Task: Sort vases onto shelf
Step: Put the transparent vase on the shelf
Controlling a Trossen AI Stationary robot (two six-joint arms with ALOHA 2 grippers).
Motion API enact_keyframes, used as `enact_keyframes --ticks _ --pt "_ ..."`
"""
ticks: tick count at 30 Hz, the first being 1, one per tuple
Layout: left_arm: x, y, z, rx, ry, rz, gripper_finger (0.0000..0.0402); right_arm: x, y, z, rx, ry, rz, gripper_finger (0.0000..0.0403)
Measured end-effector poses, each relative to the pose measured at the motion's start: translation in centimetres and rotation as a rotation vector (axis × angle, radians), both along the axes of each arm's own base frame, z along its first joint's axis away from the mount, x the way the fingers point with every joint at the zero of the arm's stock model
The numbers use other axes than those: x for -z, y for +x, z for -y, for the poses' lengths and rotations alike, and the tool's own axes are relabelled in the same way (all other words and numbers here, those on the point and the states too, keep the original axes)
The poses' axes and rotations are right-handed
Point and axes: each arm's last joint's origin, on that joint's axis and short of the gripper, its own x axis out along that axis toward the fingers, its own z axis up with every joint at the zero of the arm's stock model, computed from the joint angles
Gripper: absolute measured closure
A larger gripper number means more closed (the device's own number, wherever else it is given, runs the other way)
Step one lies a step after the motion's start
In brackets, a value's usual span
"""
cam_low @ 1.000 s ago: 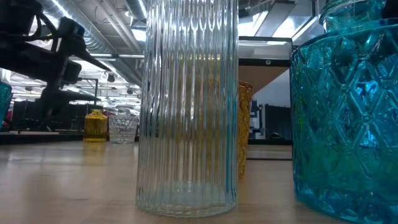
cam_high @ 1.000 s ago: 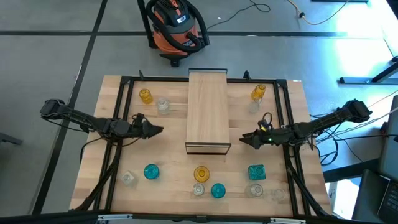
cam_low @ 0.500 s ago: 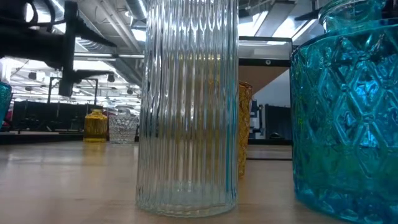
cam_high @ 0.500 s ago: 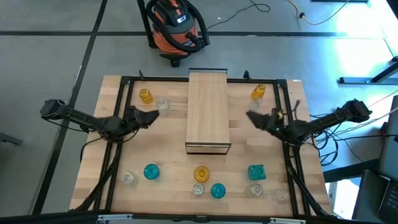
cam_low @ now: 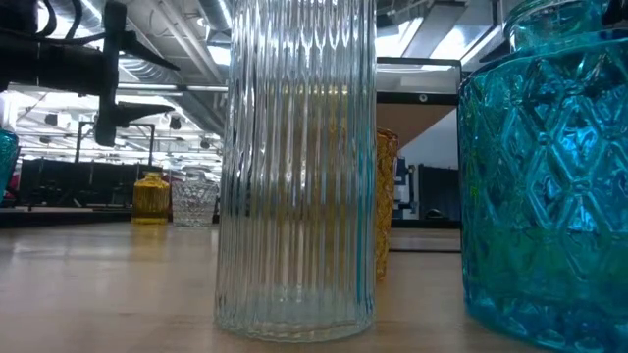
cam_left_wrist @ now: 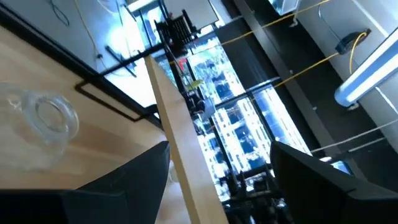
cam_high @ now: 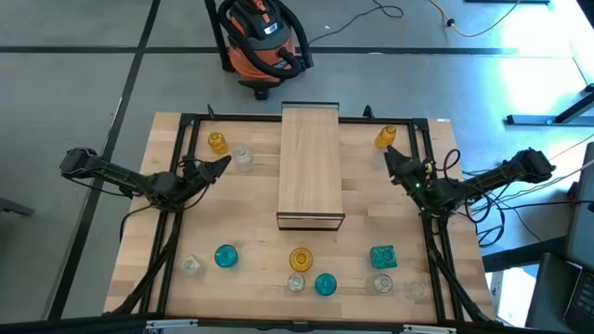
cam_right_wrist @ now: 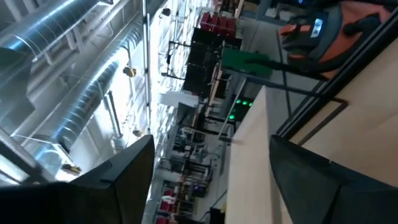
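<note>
The light-wood shelf [cam_high: 311,165] lies along the middle of the table. An amber vase [cam_high: 217,143] and a clear vase [cam_high: 243,158] stand left of it, and another amber vase [cam_high: 385,137] stands to its right. Near the front edge stand teal vases [cam_high: 225,256] [cam_high: 382,257], an amber vase [cam_high: 300,259] and clear ones [cam_high: 296,282]. My left gripper [cam_high: 221,165] is open in the air beside the clear vase [cam_left_wrist: 46,121]. My right gripper [cam_high: 390,155] is open just short of the right amber vase. Both hold nothing.
A black frame [cam_high: 190,119] runs around the tabletop. An orange shop vacuum [cam_high: 263,35] sits on the floor beyond the far edge. In the low view a ribbed clear vase [cam_low: 294,167] and a teal vase [cam_low: 549,176] fill the foreground.
Both grippers have swung from the table's middle toward its far edge. The left one went from pointing at the shelf's side to slanting toward the clear vase. The right one travelled from beside the shelf's near end up to the right amber vase. No vase has moved.
</note>
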Motion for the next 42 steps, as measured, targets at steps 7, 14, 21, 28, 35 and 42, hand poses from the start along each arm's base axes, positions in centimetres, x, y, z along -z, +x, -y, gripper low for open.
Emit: enact_keyframes --ticks 7,14,21,28,35,42 --pt "0.1 -0.2 -0.2 -0.082 -0.011 -0.006 0.0131 0.1 0.0 0.0 0.002 -0.004 -0.016 0.0123" --pt "0.1 -0.2 -0.2 -0.12 0.058 -0.092 0.0131 0.1 0.0 0.0 0.018 0.004 -0.009 0.0123" --pt "0.1 -0.4 -0.6 -0.213 0.123 -0.187 0.0131 0.1 0.1 -0.1 -0.041 -0.004 0.005 0.0123" --pt "-0.1 -0.1 -0.8 -0.106 0.179 -0.181 0.0131 0.0 0.3 -0.3 -0.128 -0.009 0.028 0.0123" --pt "-2.0 0.6 -0.8 0.03 0.504 -0.362 0.0131 0.0 0.3 -0.3 -0.128 -0.009 0.031 0.0123" --pt "-2.6 1.1 -1.1 0.055 0.633 -0.861 0.0131 -0.1 0.3 -0.2 -0.126 -0.008 0.044 0.0123"
